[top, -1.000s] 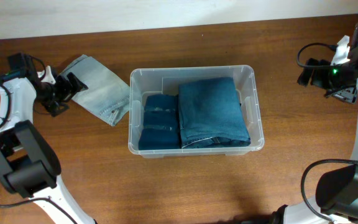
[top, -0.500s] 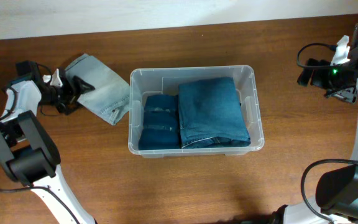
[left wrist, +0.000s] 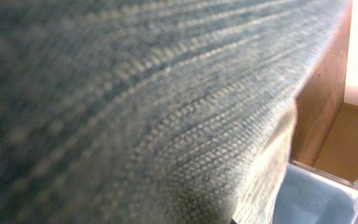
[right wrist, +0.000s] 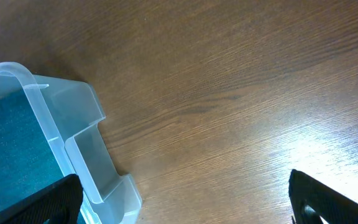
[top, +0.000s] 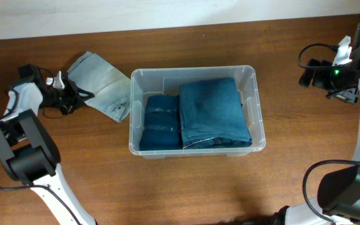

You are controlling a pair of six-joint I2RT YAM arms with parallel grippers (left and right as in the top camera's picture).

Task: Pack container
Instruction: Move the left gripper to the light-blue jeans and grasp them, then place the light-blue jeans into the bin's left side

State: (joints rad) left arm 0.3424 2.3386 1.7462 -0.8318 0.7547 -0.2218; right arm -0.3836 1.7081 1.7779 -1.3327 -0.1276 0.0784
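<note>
The clear container (top: 192, 70) stands mid-table and holds two folded dark-blue jeans, a large one (top: 214, 112) and a narrower one (top: 160, 122). To its left lies a folded light-blue pair of jeans (top: 102, 84), its right edge up against the container's wall. My left gripper (top: 78, 98) is shut on that pair's left edge. In the left wrist view the light denim (left wrist: 135, 112) fills the frame and hides the fingers. My right gripper (right wrist: 185, 208) hangs open over bare wood right of the container's corner (right wrist: 73, 149), holding nothing.
The right arm (top: 339, 72) and its cables sit at the table's far right edge. A pale wall runs along the back of the brown wooden table (top: 186, 187). The left arm's base (top: 24, 162) stands at the front left.
My left gripper has moved right onto the light-blue jeans and closed on their edge. The jeans have shifted right against the container. The right arm has not moved.
</note>
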